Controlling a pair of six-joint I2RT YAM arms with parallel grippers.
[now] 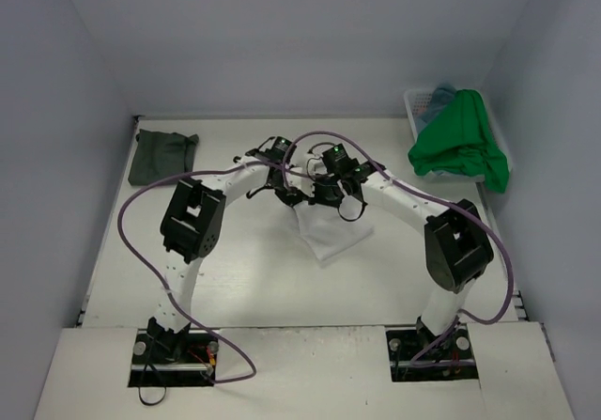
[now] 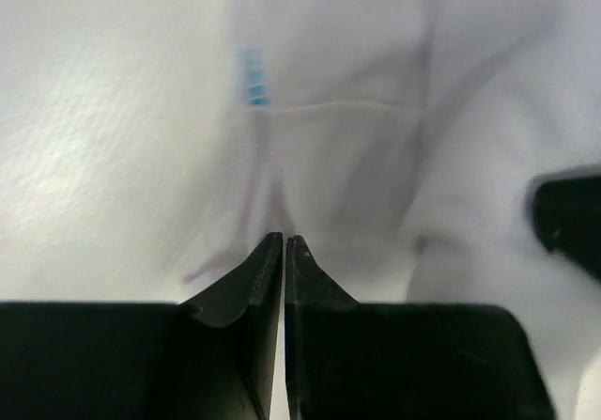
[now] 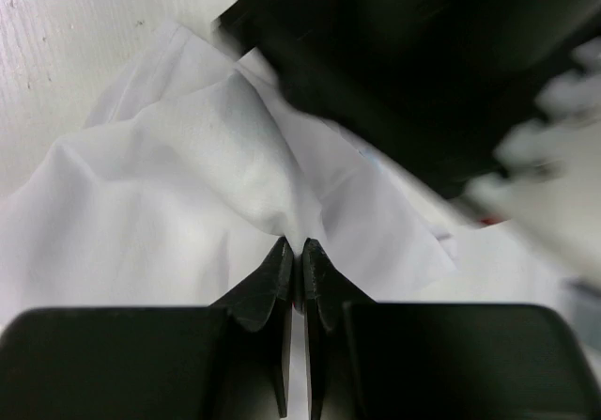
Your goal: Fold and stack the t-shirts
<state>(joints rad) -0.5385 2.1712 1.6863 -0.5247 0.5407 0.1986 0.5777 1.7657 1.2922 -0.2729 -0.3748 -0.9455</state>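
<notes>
A white t-shirt hangs bunched between both arms at the middle of the table. My left gripper is shut on its cloth; in the left wrist view the fingertips meet on white fabric with a small blue label. Close to its right, my right gripper is shut on a pinched fold of the same white t-shirt. A dark grey-green t-shirt lies folded at the far left. A bright green t-shirt drapes over the basket, with a teal-blue t-shirt inside.
The white lattice basket stands at the far right corner against the wall. Purple cables loop off both arms. The left arm's black body fills the upper right of the right wrist view, very close.
</notes>
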